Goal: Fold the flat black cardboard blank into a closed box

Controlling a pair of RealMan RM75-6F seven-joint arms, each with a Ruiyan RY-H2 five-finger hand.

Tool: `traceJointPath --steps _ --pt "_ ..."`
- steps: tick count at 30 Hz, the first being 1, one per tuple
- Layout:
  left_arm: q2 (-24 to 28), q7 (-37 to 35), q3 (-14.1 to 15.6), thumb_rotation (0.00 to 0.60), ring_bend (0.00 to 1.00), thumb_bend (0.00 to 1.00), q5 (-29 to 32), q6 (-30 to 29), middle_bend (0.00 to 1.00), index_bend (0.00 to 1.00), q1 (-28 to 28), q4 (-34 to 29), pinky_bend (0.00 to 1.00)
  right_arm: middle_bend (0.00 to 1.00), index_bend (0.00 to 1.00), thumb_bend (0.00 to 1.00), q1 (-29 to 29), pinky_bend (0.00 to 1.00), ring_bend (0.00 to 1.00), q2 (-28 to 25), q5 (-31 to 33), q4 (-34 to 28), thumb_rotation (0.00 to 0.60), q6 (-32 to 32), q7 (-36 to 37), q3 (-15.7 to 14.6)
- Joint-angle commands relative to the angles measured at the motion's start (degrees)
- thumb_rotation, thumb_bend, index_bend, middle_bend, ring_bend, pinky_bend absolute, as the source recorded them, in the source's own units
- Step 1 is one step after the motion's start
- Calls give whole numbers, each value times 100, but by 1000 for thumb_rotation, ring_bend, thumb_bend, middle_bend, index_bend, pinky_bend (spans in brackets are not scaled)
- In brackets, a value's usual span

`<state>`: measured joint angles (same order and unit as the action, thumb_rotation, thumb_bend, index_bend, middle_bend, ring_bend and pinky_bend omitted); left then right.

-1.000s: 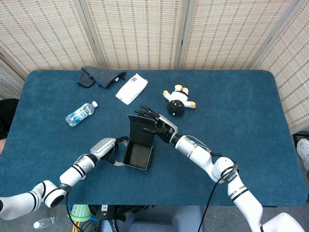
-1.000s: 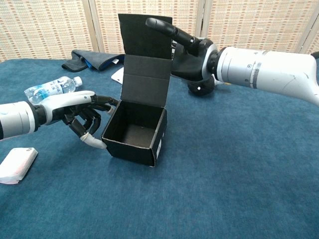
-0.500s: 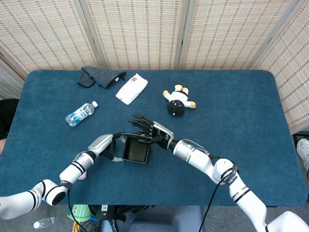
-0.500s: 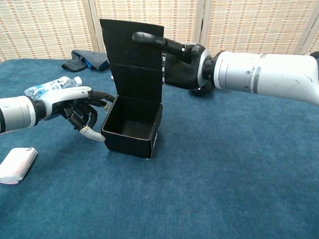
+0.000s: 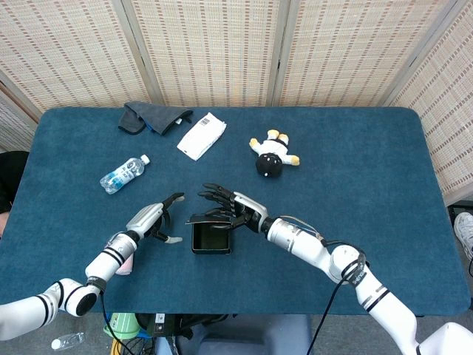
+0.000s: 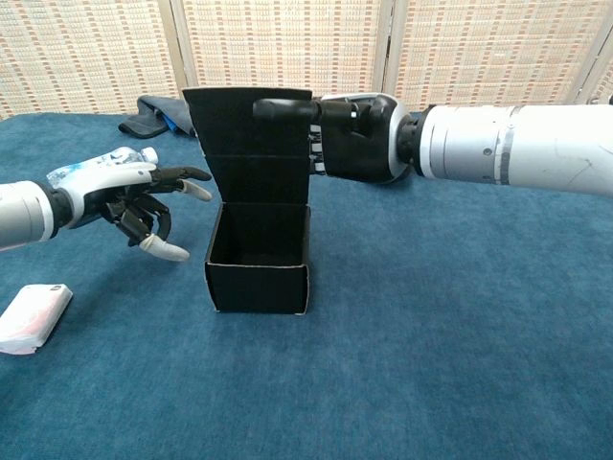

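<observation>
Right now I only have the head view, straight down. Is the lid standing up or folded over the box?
Observer: Standing up. The lid rises upright from the far wall of the box, which is open.
Operator: How does my right hand have it?
Observer: The right hand is behind the lid, with one of its fingers laid across the front near the top edge, so it pinches the lid.
Operator: Anything under my left arm?
Observer: A white packet lies on the table there. The left hand is beyond it, holding nothing.
</observation>
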<state>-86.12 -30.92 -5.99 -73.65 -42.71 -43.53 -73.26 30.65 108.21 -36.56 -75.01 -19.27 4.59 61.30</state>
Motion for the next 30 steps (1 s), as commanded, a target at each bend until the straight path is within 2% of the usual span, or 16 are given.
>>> traceJointPath --steps 1,23,30 --pt "25 60 -14 600 565 105 64 -12 122 0 53 -28 720 79 0 0 -60 177 52 -54 -100 -92 600 -18 -181 11" --pt "46 56 -226 600 564 105 207 -37 122 0 272 63 712 78 0 0 -796 178 52 -706 -197 -1023 600 -339 -970 114" --pt "43 25 -276 600 564 105 216 -25 122 0 310 116 711 78 0 0 -723 178 52 -867 -373 -1142 600 -104 -1055 -152"
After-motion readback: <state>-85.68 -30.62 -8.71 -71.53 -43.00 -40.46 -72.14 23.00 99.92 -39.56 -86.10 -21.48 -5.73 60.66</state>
